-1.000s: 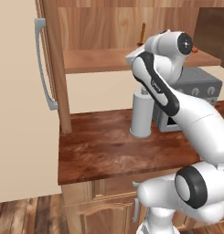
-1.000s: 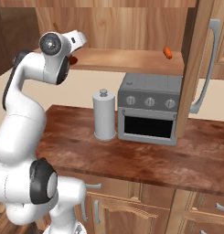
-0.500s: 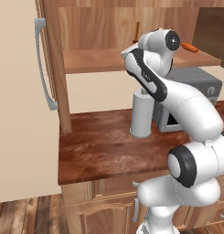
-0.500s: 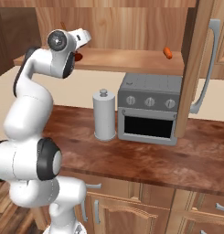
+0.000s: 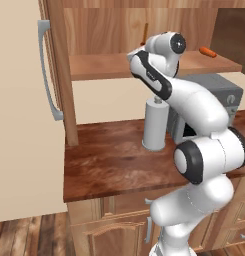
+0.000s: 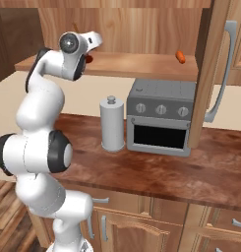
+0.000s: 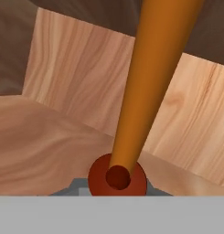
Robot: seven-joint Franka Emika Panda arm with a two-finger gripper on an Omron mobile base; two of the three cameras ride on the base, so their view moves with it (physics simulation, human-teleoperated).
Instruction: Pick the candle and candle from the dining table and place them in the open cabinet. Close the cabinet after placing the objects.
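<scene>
My gripper (image 7: 117, 183) is shut on the candle's dark red holder (image 7: 118, 177), and the thin orange taper (image 7: 150, 77) stands up from it close to the lens. The hand (image 6: 92, 40) reaches in over the shelf (image 6: 136, 64) of the brown wall cabinet. The red holder (image 6: 89, 58) shows just under the hand and the taper's tip (image 6: 75, 27) behind the wrist. In the left base view the taper (image 5: 145, 33) pokes up behind the arm, above the shelf (image 5: 99, 66). The cabinet door (image 5: 24, 110) stands wide open. The dining table is out of view.
A small orange-red thing (image 6: 180, 56) lies on the shelf's far end (image 5: 207, 52). Below the shelf, a wood counter (image 6: 156, 170) holds a white paper-towel roll (image 6: 112, 124) and a grey toaster oven (image 6: 161, 118). The door's grey bar handle (image 6: 221, 74) hangs to the side.
The hand with the candle has shifted a little further in over the shelf, and the arm's lower links have swung in closer under it. The grip has not changed.
</scene>
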